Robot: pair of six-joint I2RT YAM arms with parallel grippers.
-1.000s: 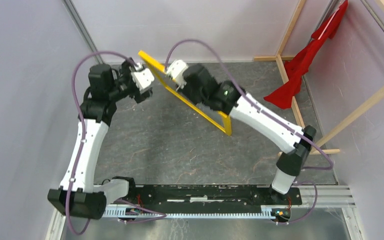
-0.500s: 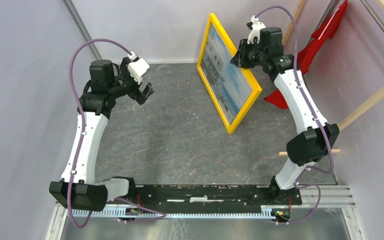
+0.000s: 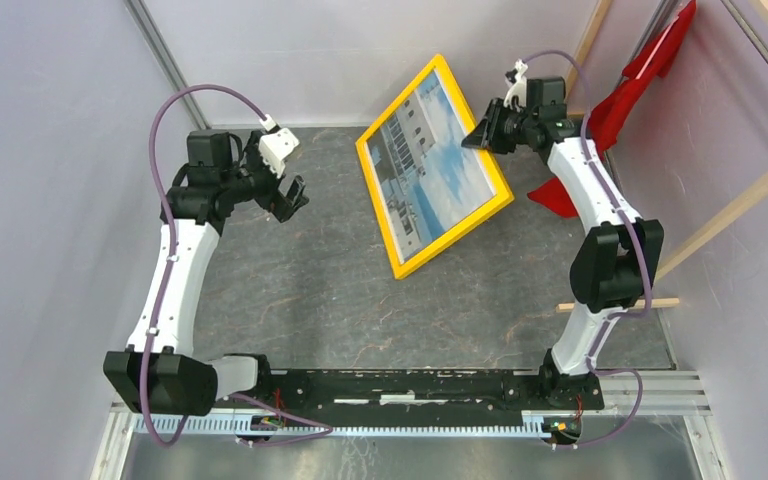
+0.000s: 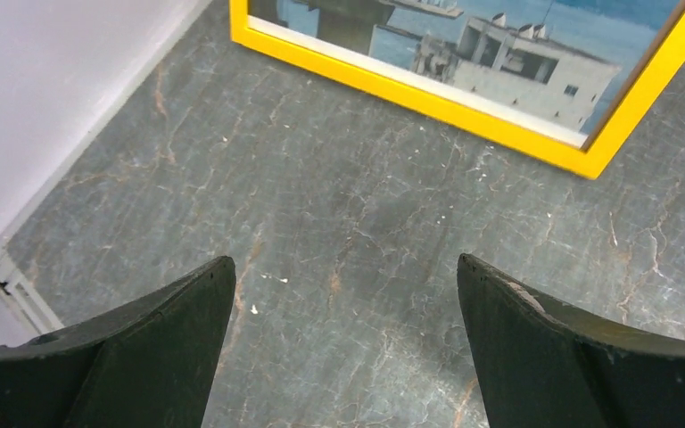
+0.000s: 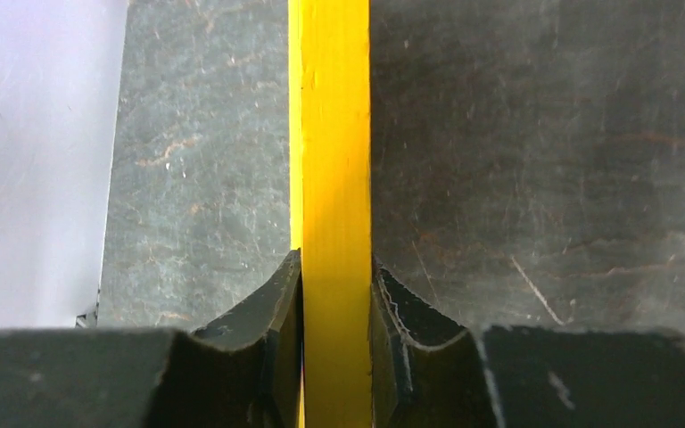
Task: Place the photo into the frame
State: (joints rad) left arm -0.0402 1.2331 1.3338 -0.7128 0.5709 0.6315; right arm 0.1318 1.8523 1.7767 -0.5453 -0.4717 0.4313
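Grey marbled tabletop [image 3: 360,300], lilac walls [image 3: 50,150]; right pincer [image 5: 336,276] pinches the tilted yellow frame [image 5: 330,134], left pincer [image 4: 343,265] spread.

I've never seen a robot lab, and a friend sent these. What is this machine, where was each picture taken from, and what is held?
These are two robot arms bolted at the near edge of a grey table. The wide picture looks down from above and behind them; the other two come from a camera on each wrist, so the dark prongs at the bottom are that arm's own fingers. The right end effector is shut on one rail of the yellow frame, holding it tilted. The photo of a white building and blue sky sits inside it. The left end effector is open and holds nothing.
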